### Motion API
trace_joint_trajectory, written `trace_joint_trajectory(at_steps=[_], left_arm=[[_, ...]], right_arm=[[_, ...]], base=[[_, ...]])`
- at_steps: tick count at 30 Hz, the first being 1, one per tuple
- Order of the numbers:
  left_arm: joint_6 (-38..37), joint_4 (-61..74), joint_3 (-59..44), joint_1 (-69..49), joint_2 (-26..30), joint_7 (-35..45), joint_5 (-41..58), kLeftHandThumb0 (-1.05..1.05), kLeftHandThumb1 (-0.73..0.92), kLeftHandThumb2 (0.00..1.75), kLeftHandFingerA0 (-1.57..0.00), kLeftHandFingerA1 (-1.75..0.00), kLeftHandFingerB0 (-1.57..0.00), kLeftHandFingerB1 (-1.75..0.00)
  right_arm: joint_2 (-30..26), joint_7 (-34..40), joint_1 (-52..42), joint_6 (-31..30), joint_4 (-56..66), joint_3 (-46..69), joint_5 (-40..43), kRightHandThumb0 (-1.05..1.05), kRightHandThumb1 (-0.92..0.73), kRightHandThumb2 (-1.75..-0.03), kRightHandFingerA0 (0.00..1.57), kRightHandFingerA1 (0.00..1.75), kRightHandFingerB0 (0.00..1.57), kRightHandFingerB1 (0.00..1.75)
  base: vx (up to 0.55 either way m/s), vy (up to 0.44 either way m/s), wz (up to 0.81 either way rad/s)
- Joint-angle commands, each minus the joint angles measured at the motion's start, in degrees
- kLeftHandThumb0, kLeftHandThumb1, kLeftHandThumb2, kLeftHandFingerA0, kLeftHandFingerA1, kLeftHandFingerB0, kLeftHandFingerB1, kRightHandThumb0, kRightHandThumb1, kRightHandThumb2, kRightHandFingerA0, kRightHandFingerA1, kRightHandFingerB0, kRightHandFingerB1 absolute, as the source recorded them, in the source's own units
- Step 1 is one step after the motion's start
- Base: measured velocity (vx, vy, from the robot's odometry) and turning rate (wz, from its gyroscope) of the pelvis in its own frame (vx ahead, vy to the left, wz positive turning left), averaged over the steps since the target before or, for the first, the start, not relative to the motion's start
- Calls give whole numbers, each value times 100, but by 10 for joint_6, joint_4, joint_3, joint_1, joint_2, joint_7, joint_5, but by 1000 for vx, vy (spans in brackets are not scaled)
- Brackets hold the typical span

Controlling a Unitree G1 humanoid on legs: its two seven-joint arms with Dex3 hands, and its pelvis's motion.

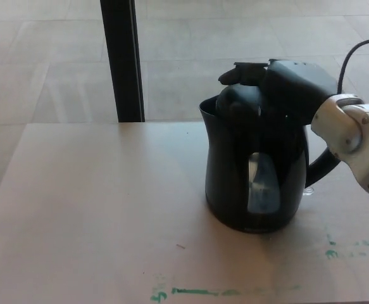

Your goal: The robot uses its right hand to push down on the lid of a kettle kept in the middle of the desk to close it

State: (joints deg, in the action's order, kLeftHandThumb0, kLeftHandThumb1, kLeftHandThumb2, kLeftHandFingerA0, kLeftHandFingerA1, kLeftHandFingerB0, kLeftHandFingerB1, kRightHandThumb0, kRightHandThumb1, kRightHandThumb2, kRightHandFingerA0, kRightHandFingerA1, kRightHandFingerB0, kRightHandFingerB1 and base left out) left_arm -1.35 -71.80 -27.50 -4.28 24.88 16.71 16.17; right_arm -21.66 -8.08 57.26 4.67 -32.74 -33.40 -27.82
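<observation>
I see soft, even daylight, slightly hazy focus, pale glare on the kettle (254, 171) window, faint shadows.

A pale counter (95, 209) is carrying green marks (197, 292) along its near edge; beyond it, a black post (122, 60) is rising from the light-washed tiled floor (45, 57).

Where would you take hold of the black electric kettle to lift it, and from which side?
By the looped handle on the black electric kettle, coming from the robot's right. The handle sticks out clear of the body there, and the kettle stands upright on the desk. The right hand now lies over the lid.
</observation>
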Motion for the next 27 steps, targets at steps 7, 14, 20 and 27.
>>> trace_joint_trajectory(at_steps=[7, 14, 20, 27], left_arm=[[18, 1, -10, 1, 27, 14, 8, -88, 92, 69, -50, -47, -42, -41], [12, -3, -9, -1, 28, 15, 5, -86, 74, 111, -43, -56, -36, -52], [18, -4, -14, 1, 26, 11, 11, -88, 92, 68, -51, -46, -42, -40], [14, -8, -12, -2, 24, 16, 9, -88, 92, 70, -46, -46, -45, -43]], right_arm=[[35, -43, -129, -66, -2, -127, -116, -89, -81, -122, 3, 26, 11, 30], [43, -44, -128, -51, -26, -109, -96, -86, -79, -121, 3, 33, 7, 33], [35, -47, -102, -29, -19, -53, -53, -81, -77, -121, 0, 43, 1, 42], [40, -95, -68, -62, 11, 27, 7, -37, -51, -112, 0, 52, 0, 49]], base=[[0, 0, 0], [0, 0, 0], [0, 0, 0], [0, 0, 0]])
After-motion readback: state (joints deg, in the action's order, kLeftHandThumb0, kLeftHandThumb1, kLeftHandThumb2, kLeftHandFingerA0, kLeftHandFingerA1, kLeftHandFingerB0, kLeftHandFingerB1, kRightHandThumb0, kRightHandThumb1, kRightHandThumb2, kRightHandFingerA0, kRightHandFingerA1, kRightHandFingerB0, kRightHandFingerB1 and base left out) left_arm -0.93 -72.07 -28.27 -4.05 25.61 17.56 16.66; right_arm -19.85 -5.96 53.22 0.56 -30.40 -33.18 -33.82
